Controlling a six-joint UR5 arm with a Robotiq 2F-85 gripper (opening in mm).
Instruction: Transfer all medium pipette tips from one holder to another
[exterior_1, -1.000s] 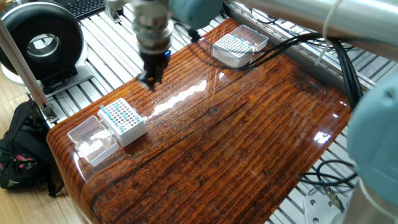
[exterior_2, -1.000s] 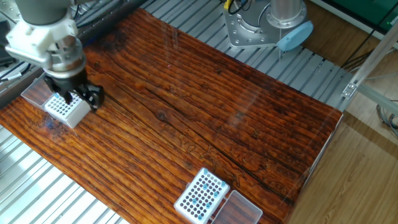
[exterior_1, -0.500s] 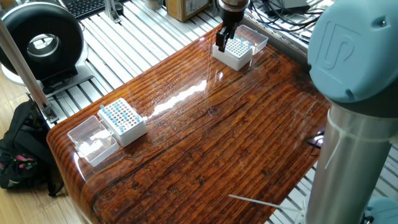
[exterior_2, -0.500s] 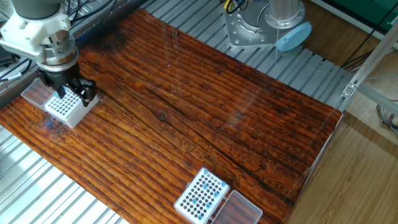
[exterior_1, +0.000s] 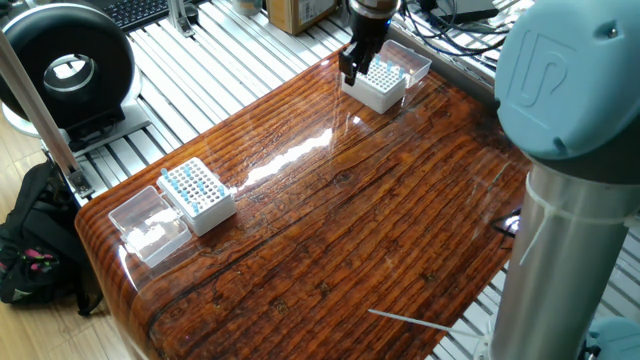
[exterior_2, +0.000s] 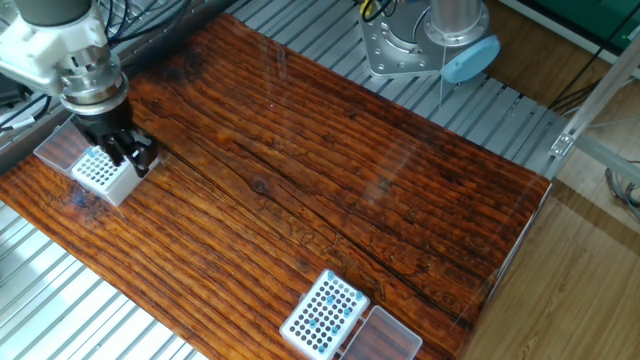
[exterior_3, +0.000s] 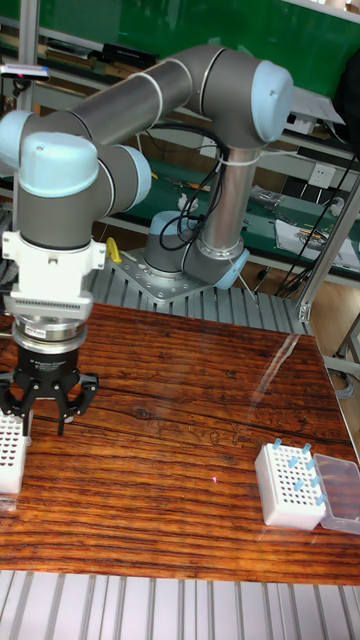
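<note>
Glossy striped wooden table (exterior_2: 330, 160), ribbed aluminium rails around it. Gripper (exterior_2: 126, 156) hangs over the near edge of one white gridded box (exterior_2: 100, 174), fingers slightly parted; cannot tell if a tip is pinched between them. Medium pipette tips (exterior_1: 192, 183), blue-topped, sparsely fill the other white box (exterior_1: 205, 207), well apart from the gripper, clear plastic lid (exterior_1: 148, 222) beside it. The tall view shows the grey arm's base; there the gripper-side box is cropped.
</note>
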